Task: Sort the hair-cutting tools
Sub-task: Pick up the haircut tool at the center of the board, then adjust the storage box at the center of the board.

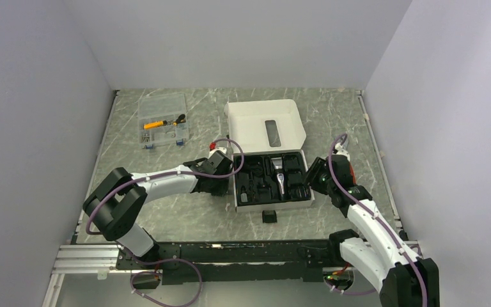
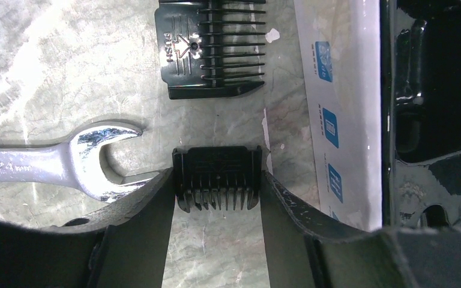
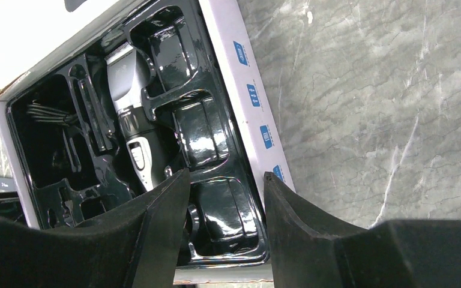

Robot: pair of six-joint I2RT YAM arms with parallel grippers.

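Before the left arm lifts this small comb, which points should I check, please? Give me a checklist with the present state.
1. The small comb is centred in the left gripper: ok.
2. Both fingers touch its sides: ok; firmness cannot tell.
3. The wrench is clear of the fingers: cannot tell; its head lies right beside one.
4. The tray has an empty pocket: ok.
5. The right gripper is away from the tray: not ok; it hovers open over its edge.

A silver open-end wrench (image 2: pixel 66 163) lies flat on the marbled table (image 1: pixel 185 217). A clear plastic organizer box (image 1: pixel 162 119) sits far left, apart from the open white case (image 1: pixel 249 118).
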